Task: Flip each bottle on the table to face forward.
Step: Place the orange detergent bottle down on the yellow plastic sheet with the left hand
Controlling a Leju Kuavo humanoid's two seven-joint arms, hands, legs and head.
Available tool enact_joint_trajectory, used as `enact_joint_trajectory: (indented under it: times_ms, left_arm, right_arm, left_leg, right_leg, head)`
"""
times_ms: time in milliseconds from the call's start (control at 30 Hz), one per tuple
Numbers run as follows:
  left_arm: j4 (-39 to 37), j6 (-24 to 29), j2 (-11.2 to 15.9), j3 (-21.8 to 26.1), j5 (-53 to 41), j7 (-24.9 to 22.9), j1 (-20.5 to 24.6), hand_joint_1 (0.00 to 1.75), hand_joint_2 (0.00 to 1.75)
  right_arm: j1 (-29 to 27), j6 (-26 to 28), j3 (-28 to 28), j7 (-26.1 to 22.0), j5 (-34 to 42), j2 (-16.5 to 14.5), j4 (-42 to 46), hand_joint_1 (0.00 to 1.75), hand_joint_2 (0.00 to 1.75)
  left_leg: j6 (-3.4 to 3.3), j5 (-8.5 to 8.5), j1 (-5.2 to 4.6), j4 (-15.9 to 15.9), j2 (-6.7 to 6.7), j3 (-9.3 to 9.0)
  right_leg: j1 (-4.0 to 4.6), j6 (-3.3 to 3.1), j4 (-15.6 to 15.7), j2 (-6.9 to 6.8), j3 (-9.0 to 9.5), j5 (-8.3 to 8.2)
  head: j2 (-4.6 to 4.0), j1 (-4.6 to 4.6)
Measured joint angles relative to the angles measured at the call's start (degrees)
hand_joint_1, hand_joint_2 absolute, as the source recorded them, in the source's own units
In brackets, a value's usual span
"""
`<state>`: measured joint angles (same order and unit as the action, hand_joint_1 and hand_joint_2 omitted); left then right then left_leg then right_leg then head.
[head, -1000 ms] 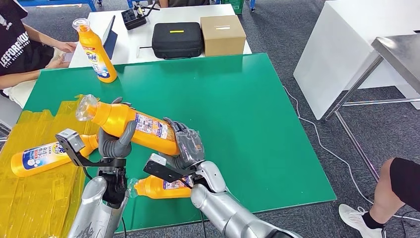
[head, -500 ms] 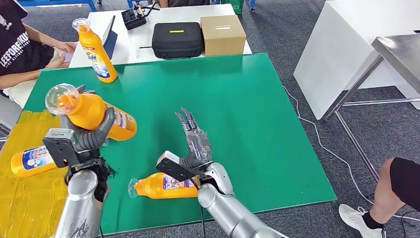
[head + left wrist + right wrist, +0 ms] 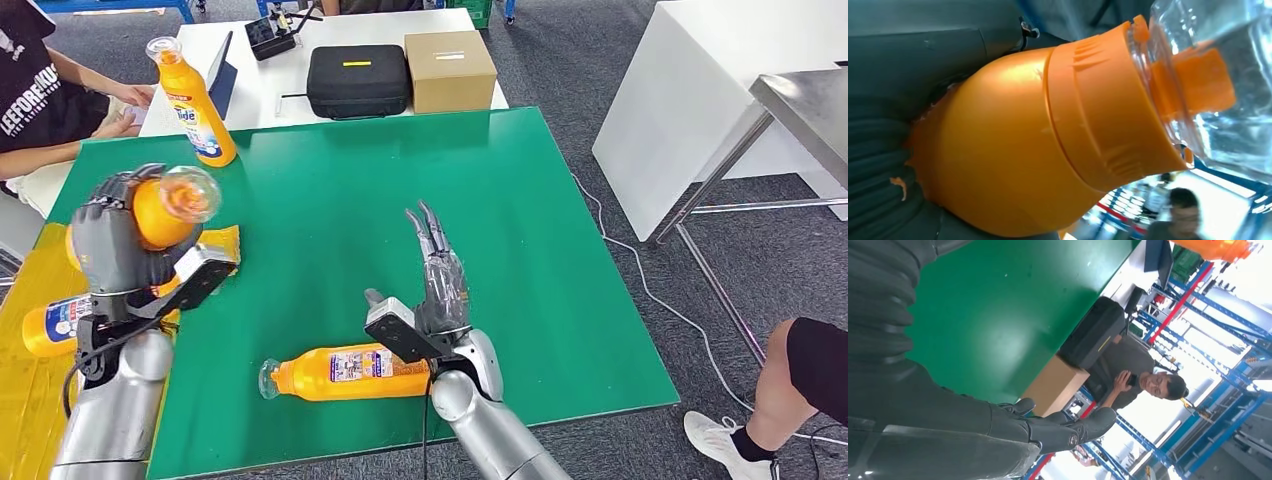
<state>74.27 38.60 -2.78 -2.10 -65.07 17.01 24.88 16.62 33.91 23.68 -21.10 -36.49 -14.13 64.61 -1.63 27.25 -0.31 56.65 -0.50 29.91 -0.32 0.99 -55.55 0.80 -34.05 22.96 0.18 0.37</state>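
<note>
a second ago both hands carried the held bottle [image 3: 160, 210] together, slanting above the counter [image 3: 500, 200]. now the left hand [image 3: 115, 240] alone grips it, raised at the counter's left side, with its clear cap turned toward the camera instead of up and to the left. the right hand [image 3: 440, 285] has let go and stands with fingers straight and apart, nearer the counter's middle, uncovering more of the lying bottle [image 3: 345, 372] by its wrist.
</note>
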Motion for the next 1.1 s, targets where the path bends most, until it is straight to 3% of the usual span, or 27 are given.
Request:
enact_joint_trajectory:
  times_ms: [100,300,433,633,667,767,800,1100]
  left_arm:
    - [-2.02,-0.25,0.84,-0.23,-10.91,-4.74,0.39,1.73,1.75]
    - [-8.26,-2.87,2.03,-0.39,-22.5,-10.81,2.47,1.75,1.75]
    - [-13.9,-4.1,2.68,-1.22,-24.34,-13.77,4.9,1.75,1.75]
    - [-25.46,-6.92,4.45,-6.84,-24.63,-23.1,10.93,1.75,1.75]
    - [-27.45,-7.25,4.68,-7.65,-24.63,-23.94,11.96,1.56,1.75]
    - [-32.95,-8.41,5.08,-8.55,-24.63,-24.53,14.89,0.3,1.75]
    - [-34.78,-9.01,5.27,-8.6,-24.63,-24.49,15.84,0.05,1.75]
    - [-46.46,-17.36,7.38,-8.77,-24.63,-29.57,22.14,0.0,1.75]
  right_arm:
    - [-0.37,-0.3,-0.43,0.21,-0.37,0.26,0.78,0.0,1.75]
    - [-0.78,-0.9,-0.99,0.3,-1.57,0.57,1.54,0.0,1.75]
    - [-1.1,-1.76,-1.12,0.31,-2.88,0.58,2.08,0.0,1.75]
    - [-1.41,-3.74,-0.59,1.1,-5.48,0.58,2.61,0.0,1.75]
    - [-1.53,-4.05,-0.41,1.32,-5.9,0.58,2.68,0.0,1.75]
    - [-1.89,-4.88,0.11,1.9,-6.71,0.58,3.02,0.0,1.75]
    - [-2.02,-5.08,0.32,2.05,-6.86,0.58,3.13,0.0,1.75]
    - [-2.31,-6.16,0.92,2.44,-6.98,0.58,3.29,0.0,1.75]
  left_leg:
    - [0.0,0.0,0.0,0.0,0.01,0.0]
    - [0.0,0.0,0.0,0.0,-0.01,0.01]
    - [0.01,-0.01,0.01,0.0,0.0,0.0]
    - [0.02,-0.02,0.01,0.0,0.0,0.01]
    - [0.02,-0.02,0.01,0.0,0.0,0.01]
    - [0.02,-0.02,0.01,0.0,0.01,0.02]
    - [0.02,-0.02,0.02,0.0,0.01,0.03]
    - [0.03,-0.03,0.03,0.0,0.0,0.04]
  right_leg:
    - [0.0,0.0,0.0,0.0,-0.01,0.0]
    - [0.01,0.0,0.0,0.01,-0.02,0.0]
    - [0.02,0.0,-0.01,0.02,-0.02,-0.01]
    - [0.01,0.0,-0.02,0.01,-0.02,-0.01]
    - [0.01,0.0,-0.03,0.01,-0.02,-0.01]
    - [0.01,0.0,-0.04,0.01,-0.02,-0.01]
    - [0.01,0.0,-0.04,0.01,-0.02,-0.01]
    - [0.01,0.0,-0.05,0.01,-0.02,-0.01]
  head:
    - [-0.01,0.0]
    - [-0.01,0.0]
    - [-0.01,0.0]
    - [0.0,0.0]
    - [0.0,0.0]
    - [0.0,0.0]
    - [0.0,0.0]
    - [0.0,0.0]
